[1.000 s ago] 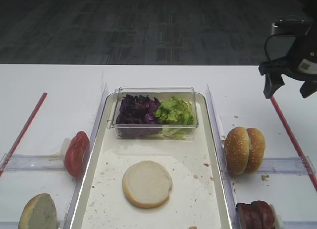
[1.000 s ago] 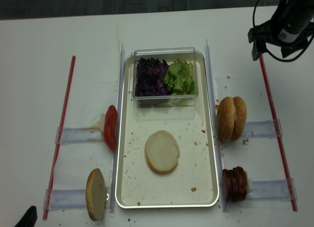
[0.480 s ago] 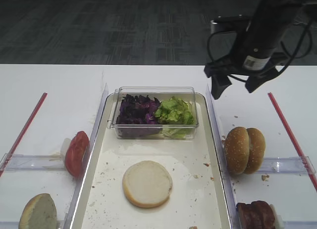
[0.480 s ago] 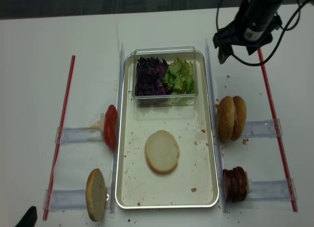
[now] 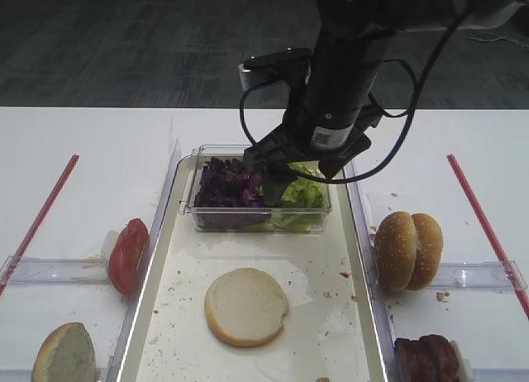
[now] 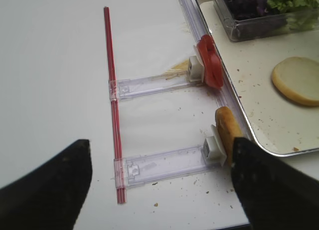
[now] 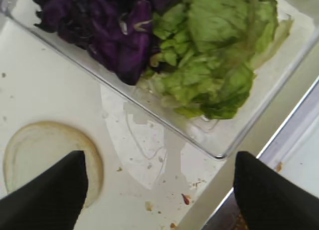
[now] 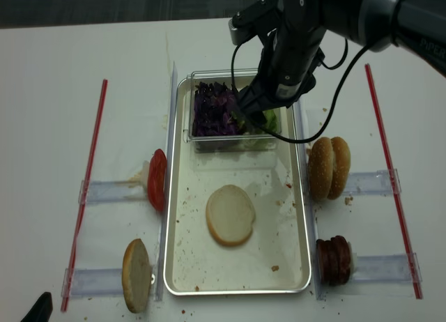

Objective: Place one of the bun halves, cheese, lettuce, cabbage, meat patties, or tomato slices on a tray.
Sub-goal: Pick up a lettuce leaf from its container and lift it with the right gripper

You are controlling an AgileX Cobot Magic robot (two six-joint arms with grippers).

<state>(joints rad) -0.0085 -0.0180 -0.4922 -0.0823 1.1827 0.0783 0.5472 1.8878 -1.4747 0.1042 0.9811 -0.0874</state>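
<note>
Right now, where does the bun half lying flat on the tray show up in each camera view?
Exterior high: bun half, lower centre of the tray.
Exterior high (realsense), mid-tray.
Right wrist, lower left, partly behind a finger.
Left wrist, right edge.
Shared landmark: the clear tub of cabbage and lettuce, at the tray's far end.

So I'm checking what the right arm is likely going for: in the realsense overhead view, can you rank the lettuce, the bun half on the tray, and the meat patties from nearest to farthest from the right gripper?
1. The lettuce, in the clear tub directly under the open right gripper.
2. The bun half, cut face up mid-tray, toward the near end.
3. The meat patties, off the tray at the near right.
</note>
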